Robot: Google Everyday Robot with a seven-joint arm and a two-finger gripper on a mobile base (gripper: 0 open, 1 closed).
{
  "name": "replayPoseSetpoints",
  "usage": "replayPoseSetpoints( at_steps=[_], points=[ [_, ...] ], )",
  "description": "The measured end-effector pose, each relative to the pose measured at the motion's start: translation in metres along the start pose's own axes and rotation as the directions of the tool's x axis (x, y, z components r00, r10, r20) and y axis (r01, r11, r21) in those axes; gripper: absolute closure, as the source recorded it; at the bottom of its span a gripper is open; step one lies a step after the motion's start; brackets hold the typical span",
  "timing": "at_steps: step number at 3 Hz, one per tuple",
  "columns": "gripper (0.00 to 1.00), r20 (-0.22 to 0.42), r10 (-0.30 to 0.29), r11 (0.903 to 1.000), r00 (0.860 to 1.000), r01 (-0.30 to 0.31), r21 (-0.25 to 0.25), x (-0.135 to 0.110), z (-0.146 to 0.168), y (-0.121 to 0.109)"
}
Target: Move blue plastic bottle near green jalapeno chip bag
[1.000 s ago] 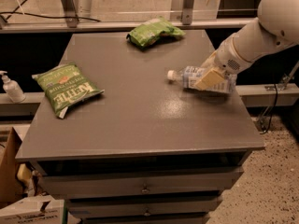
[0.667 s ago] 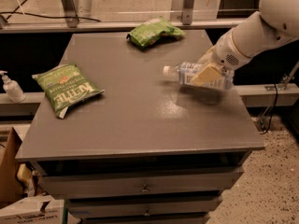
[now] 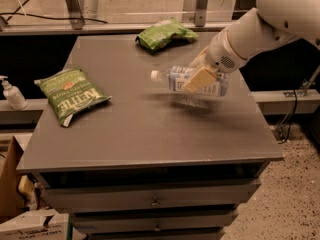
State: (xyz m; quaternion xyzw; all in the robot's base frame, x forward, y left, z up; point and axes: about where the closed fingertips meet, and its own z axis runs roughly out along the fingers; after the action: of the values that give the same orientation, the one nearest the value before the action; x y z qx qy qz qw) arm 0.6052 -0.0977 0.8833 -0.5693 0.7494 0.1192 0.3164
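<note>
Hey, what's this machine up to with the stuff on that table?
A white robot arm holds a clear bottle with a blue label in its tool, over the right half of the grey table. The bottle lies sideways, cap pointing left, lifted just off the surface. The Kettle chip bag it should end up beside lies flat near the left edge, well apart. Another green bag sits at the far edge.

1. We have a single view, set high in front of the desk (image 3: 150, 144) and tilted down across its top towards the far ledge (image 3: 100, 28).
2. We stand at a middling range (neither close nor distant): the whole top fits the frame, with the drawers (image 3: 155, 201) below.
3. The arm (image 3: 250, 34) lies across our upper right corner. Its hand (image 3: 199, 79), clamped on the blue plastic bottle (image 3: 170, 77), sits right of centre.
</note>
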Motion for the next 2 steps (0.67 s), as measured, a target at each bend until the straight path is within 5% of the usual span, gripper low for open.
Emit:
replayPoseSetpoints(
  at_steps=[2],
  points=[
    [1.0,0.023,-0.068,0.9972,0.997,0.069,-0.028,-0.051,0.043,0.031]
  ],
)
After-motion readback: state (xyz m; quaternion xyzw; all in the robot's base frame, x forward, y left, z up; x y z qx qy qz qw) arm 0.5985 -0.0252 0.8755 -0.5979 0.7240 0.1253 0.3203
